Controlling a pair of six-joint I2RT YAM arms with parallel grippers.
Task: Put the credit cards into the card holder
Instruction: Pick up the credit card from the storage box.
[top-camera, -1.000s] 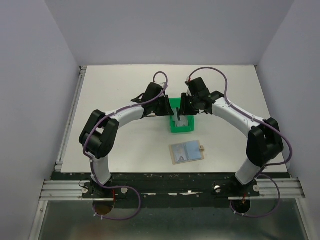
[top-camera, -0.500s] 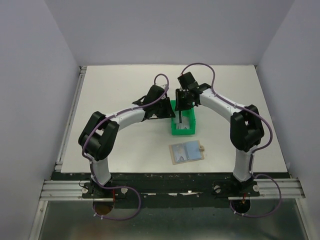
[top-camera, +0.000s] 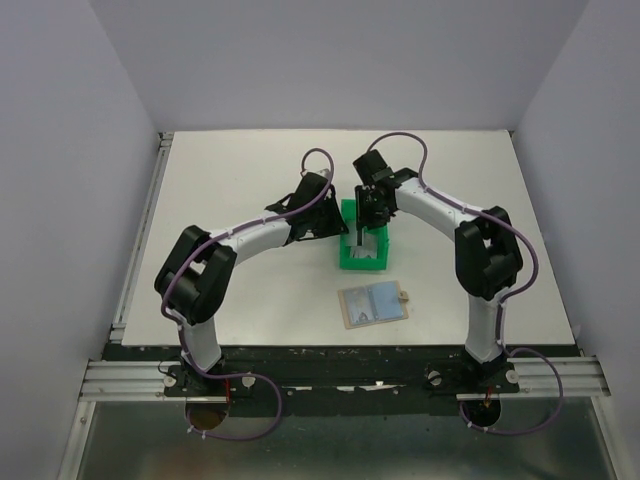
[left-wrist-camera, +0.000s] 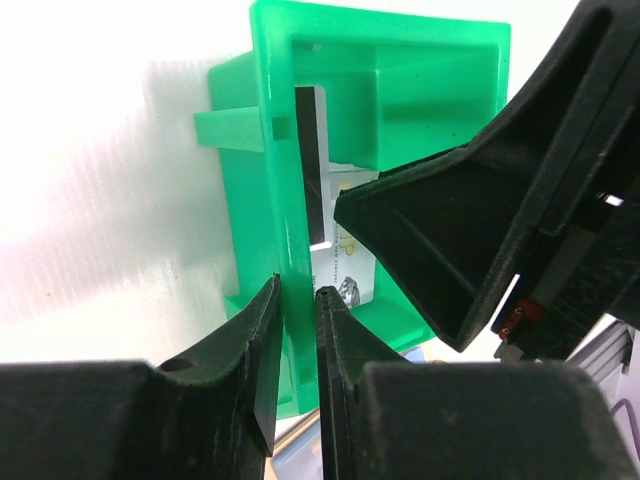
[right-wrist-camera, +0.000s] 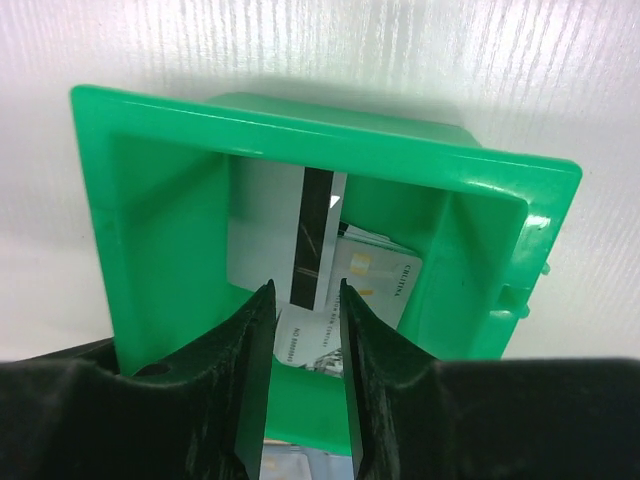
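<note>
The credit cards lie in a small green bin (top-camera: 352, 263). One card with a dark stripe (right-wrist-camera: 318, 225) stands on edge, and other printed cards (right-wrist-camera: 378, 275) lie under it. My right gripper (right-wrist-camera: 305, 290) points down into the bin, open, with a fingertip on either side of the striped card's lower end. My left gripper (left-wrist-camera: 298, 290) is shut on the bin's left wall (left-wrist-camera: 280, 200), one finger outside and one inside. The card holder (top-camera: 374, 303) lies open on the table, nearer to me than the bin, with nothing touching it.
The right gripper's black body (left-wrist-camera: 480, 230) hangs over the bin's right half in the left wrist view. White table (top-camera: 240, 170) surrounds the bin. A metal rail (top-camera: 140, 230) runs along the left edge, and grey walls stand on three sides.
My right arm shifted a little left over the bin and lowered its fingers inside. My left gripper stayed on the bin's wall and closed slightly.
</note>
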